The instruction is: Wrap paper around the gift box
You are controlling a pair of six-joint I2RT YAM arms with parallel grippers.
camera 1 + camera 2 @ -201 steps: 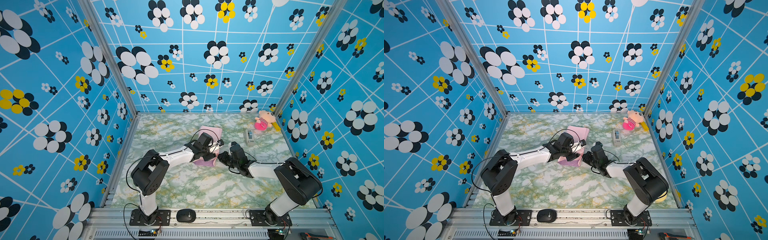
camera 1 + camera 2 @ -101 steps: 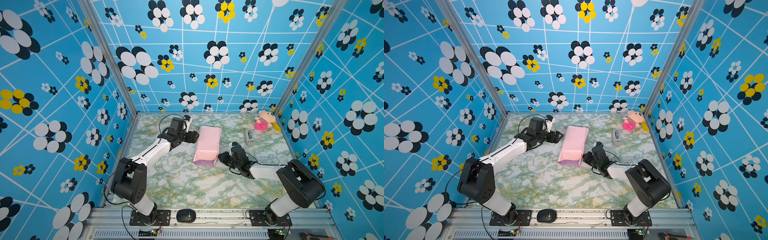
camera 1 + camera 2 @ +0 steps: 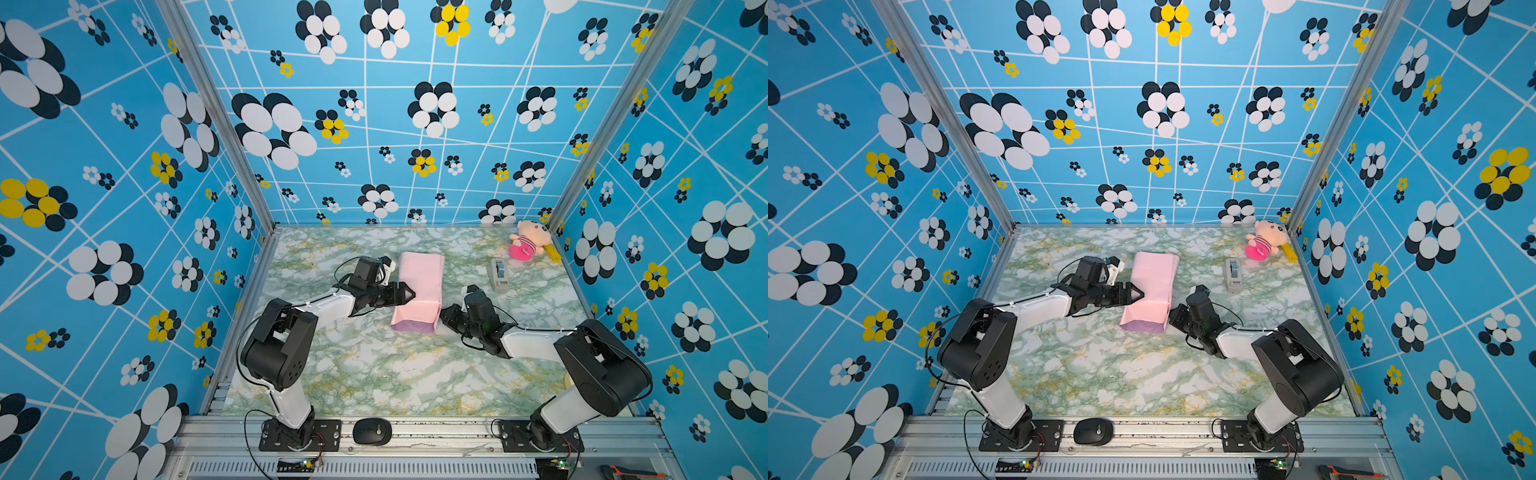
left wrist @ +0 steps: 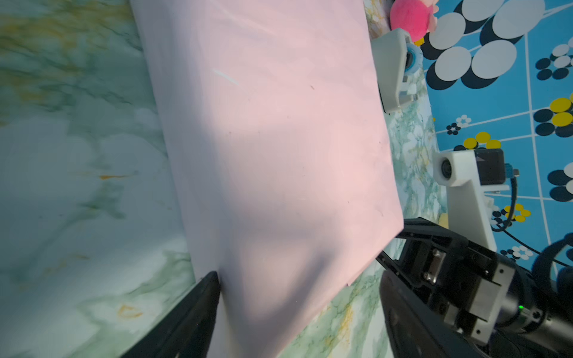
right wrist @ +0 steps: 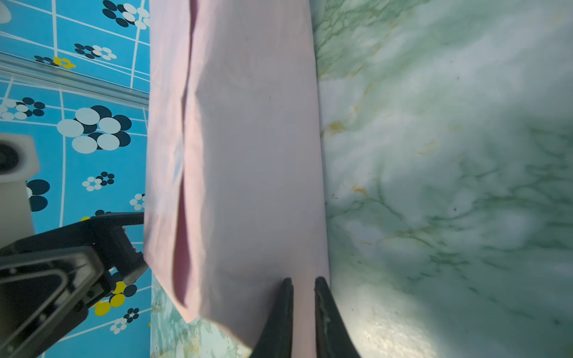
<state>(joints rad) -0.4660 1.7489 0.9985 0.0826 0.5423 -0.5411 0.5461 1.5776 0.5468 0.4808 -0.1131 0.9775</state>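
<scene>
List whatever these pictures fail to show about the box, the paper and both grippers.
The gift box: unseen in every view, presumably under the paper.
The right gripper: right wrist view shows fingers nearly together on the paper; pinching or pressing, unclear.
The left gripper: left wrist view blurs its fingers and cuts them at the edge; paper contact unclear.
The tape dispenser: too small in both top views.

Top views bright, even, sharp; soft shadows on worktop [image 3: 374,374]. Wrist views dimmer, smeared, possibly motion blur; shadow crosses paper [image 4: 279,248].
</scene>
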